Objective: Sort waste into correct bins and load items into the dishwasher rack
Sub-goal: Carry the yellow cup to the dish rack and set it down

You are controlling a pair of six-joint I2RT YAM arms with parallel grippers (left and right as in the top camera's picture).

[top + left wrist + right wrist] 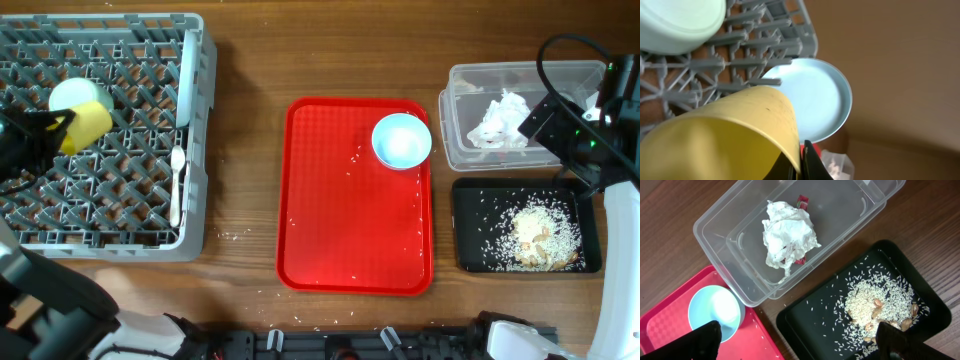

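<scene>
Small yellow cup [90,124] in left hand [66,124] over dishwasher rack [130,150]

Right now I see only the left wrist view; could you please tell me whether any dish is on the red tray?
Observer: One pale blue bowl sits near the red tray's far right corner.
Operator: Is the tissue binned?
Observer: Yes, the crumpled tissue lies in the clear tub, over a red wrapper.
Operator: My left gripper holds the yellow cup; is the right gripper free?
Observer: It hovers open and empty above the tub and the black tray.
</scene>
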